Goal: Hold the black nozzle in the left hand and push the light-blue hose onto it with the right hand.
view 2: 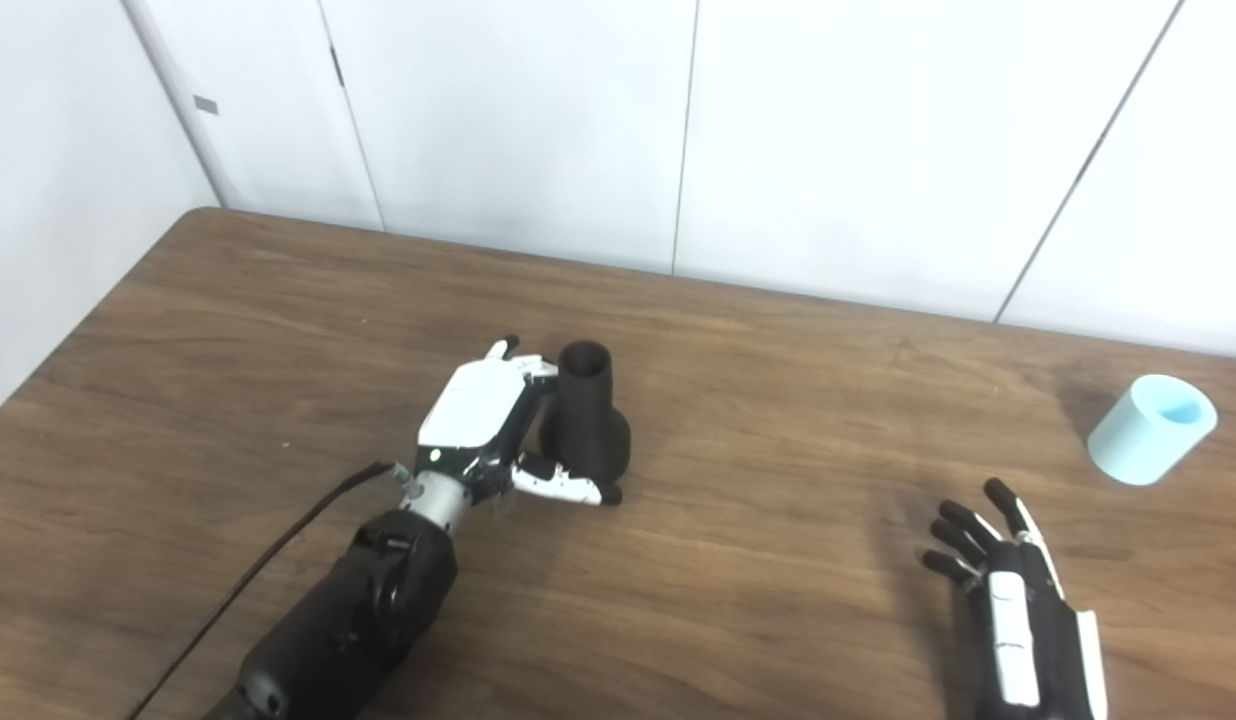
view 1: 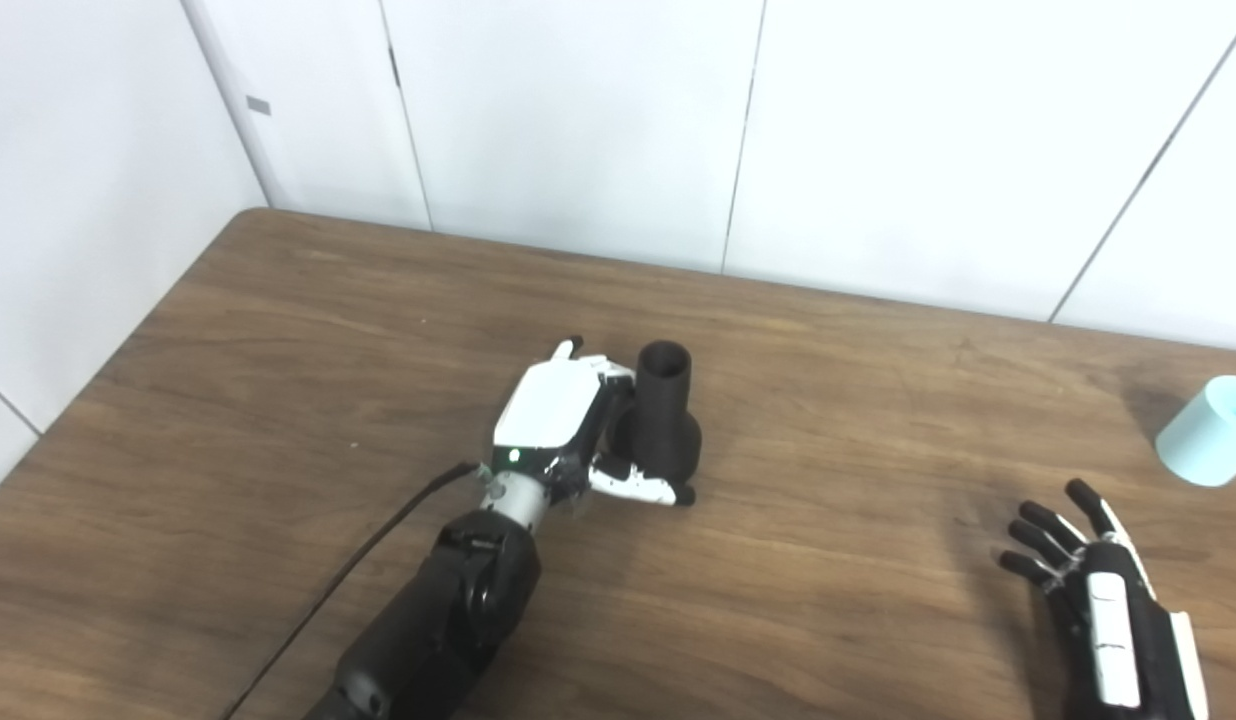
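Note:
The black nozzle [view 1: 663,415] stands upright on the wooden table [view 1: 278,380], wide base down and open mouth up, near the middle. My left hand [view 1: 568,420] is right beside it on its left. The fingers [view 1: 608,378] reach toward the neck and the thumb [view 1: 643,488] lies in front of the base. The hand is not closed around it. The light-blue hose [view 2: 1150,428], a short cylinder, stands upright at the far right. My right hand [view 2: 1003,585] is open with fingers spread, over the table, below and left of the hose and apart from it.
A black cable [view 1: 358,570] trails from the left wrist across the table toward the bottom edge. White wall panels [view 1: 578,120] stand right behind the table's far edge. Bare wood lies between the nozzle and the hose.

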### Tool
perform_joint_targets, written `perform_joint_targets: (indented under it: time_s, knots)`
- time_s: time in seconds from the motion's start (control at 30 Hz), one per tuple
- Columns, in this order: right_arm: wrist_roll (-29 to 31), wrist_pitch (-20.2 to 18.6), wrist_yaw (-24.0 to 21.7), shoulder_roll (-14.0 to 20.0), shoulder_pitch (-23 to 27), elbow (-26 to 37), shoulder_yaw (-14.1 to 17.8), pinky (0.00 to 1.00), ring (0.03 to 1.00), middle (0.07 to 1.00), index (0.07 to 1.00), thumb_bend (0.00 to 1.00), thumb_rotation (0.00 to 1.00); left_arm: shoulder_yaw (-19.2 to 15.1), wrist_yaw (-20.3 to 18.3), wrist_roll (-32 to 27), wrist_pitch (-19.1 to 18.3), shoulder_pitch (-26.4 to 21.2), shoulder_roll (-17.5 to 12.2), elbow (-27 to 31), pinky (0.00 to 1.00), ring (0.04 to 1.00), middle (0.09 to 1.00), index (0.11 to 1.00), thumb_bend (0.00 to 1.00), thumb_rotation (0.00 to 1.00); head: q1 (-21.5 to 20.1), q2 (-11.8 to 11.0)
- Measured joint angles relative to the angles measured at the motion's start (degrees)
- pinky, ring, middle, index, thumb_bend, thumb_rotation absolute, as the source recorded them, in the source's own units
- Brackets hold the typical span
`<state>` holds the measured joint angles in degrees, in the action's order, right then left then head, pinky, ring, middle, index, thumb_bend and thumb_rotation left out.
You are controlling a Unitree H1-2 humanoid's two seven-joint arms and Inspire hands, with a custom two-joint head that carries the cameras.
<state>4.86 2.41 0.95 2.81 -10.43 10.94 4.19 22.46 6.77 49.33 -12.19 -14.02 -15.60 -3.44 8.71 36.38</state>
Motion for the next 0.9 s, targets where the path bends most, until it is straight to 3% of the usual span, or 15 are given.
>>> perform_joint_targets:
  time_s: [0.33, 0.73, 0.9]
  knots:
    - [-2.1, 0.28, 0.35, 0.0, 0.08, -0.18, -0.55, 0.67, 0.756, 0.759, 0.865, 0.42, 0.87, 2.13, 1.48, 1.41, 4.11, 3.71, 0.21, 2.25, 1.0, 0.853, 0.757, 0.482, 0.52, 0.05, -5.8, 1.14]
    - [-4.22, 0.05, 1.87, -0.95, -0.08, 0.21, -1.52, 0.66, 0.75, 0.761, 0.864, 0.45, 0.88, 4.24, 1.71, 3.91, 6.37, 6.34, 0.99, 4.33, 1.0, 0.852, 0.75, 0.482, 0.52, 0.05, -9.41, 1.41]
    - [-4.46, -0.08, 1.96, -0.99, -0.36, 0.54, -1.99, 0.66, 0.747, 0.761, 0.865, 0.39, 0.89, 5.12, 1.5, 4.88, 6.54, 7.0, 1.58, 5.08, 1.0, 0.852, 0.753, 0.482, 0.52, 0.05, -11.34, 1.67]
